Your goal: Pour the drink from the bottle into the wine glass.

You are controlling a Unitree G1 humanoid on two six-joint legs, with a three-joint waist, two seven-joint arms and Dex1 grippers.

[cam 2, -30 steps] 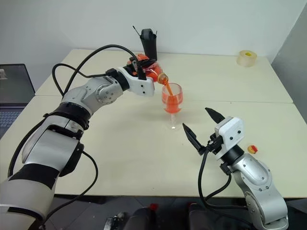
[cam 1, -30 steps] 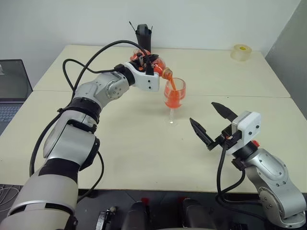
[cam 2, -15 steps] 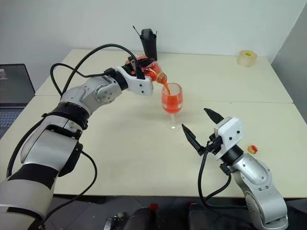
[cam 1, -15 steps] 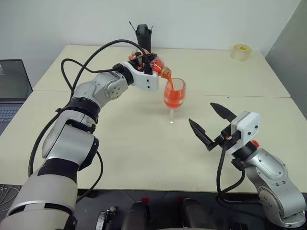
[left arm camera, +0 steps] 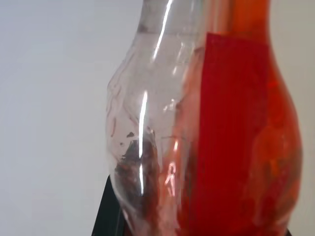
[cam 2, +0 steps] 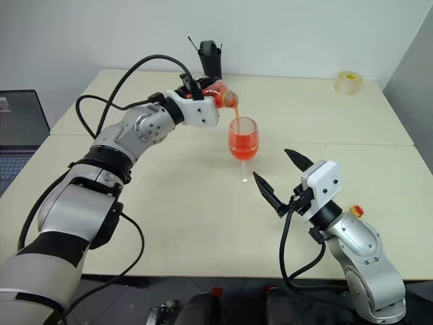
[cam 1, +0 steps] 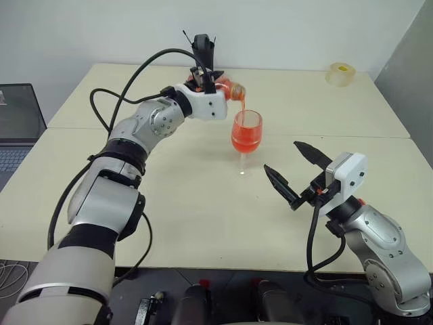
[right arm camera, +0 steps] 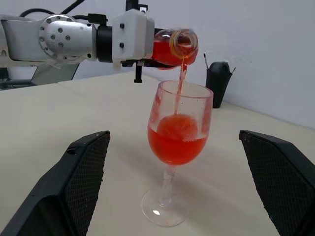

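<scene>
I hold the bottle [right arm camera: 165, 49] clamped in the left gripper [cam 1: 206, 91], right gripper [cam 1: 298, 169] wide open and empty, keeping its mouth centred over the wine glass [right arm camera: 178, 147] so the red drink [right arm camera: 177, 140] streams in cleanly.

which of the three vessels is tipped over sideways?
The bottle, held in the left tool, mouth over the glass. The glass and black cup stand upright.

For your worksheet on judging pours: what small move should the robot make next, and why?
Probably start turning the bottle back upright, as the glass has enough. A thin red stream still falls from its mouth into the glass, which stands about half full, and red drink remains in the bottle held by the left gripper.
</scene>
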